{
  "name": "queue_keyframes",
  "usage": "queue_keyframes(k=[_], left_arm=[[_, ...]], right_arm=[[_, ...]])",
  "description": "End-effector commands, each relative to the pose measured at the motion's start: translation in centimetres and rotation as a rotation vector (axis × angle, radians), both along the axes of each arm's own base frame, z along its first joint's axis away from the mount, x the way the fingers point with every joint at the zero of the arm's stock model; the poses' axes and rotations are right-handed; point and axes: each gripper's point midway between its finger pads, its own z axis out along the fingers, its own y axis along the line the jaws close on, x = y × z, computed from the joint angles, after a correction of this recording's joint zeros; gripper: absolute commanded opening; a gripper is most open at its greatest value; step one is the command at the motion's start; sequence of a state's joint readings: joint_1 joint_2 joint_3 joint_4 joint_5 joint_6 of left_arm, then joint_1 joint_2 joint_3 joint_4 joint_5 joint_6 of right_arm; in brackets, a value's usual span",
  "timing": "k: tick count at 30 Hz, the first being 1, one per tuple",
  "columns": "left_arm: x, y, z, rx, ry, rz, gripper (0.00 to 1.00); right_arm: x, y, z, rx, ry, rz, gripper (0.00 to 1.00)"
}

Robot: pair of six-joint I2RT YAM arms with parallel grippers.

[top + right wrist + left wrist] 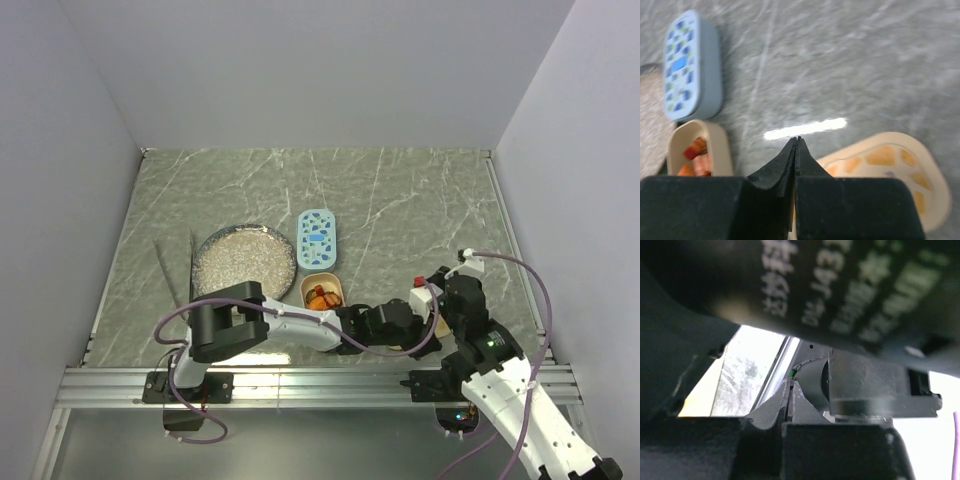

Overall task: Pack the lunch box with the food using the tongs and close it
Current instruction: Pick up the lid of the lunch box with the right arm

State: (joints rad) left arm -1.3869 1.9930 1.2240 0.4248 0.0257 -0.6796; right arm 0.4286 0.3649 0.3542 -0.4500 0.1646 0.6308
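Top: food (318, 297) sits in the tub (325, 278), near-right of the plate (245, 262), where I see no chunks. The blue lid (318, 238) lies just beyond the tub, off it. Tongs (191, 265) lie left of the plate, unheld.
Left wrist: left gripper (790, 390) pinched together, empty; view mostly blocked.
Right wrist: right gripper (796, 142) pinched together, empty.
Packing looks done; closing is left.

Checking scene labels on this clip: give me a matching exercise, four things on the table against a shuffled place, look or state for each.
Things:
1 plate
2 lid
3 tub
4 tongs

Descriptions:
a holds orange chunks
b lies left of the plate
c round, silvery, speckled
d blue, patterned, flat on the table beyond the tub

Pairs: 1-c; 2-d; 3-a; 4-b
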Motion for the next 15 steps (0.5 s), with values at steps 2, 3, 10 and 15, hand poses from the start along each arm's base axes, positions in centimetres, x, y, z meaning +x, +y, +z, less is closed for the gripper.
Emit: queue_keyframes(k=[2,3,10,15], left_arm=[[4.7,3.4,-9.4,0.319,0.034,0.195,0.0],[4.7,4.0,-10.8,0.375,0.036,0.197,0.0],[5.2,5.4,-15.0,0.531,0.041,0.228,0.0],[6.2,7.6,-17.6,0.586,0.058,0.277,0.0]], right_arm=[[-0.5,0.4,5.5,0.122,-0.144,0.0,0.0],[-0.8,0.2,6.2,0.132,-0.171,-0.005,0.0],[-1.3,-0.2,7.4,0.139,-0.191,-0.011,0.01],[-0.8,-0.5,7.4,0.134,-0.205,-0.031,0.02]])
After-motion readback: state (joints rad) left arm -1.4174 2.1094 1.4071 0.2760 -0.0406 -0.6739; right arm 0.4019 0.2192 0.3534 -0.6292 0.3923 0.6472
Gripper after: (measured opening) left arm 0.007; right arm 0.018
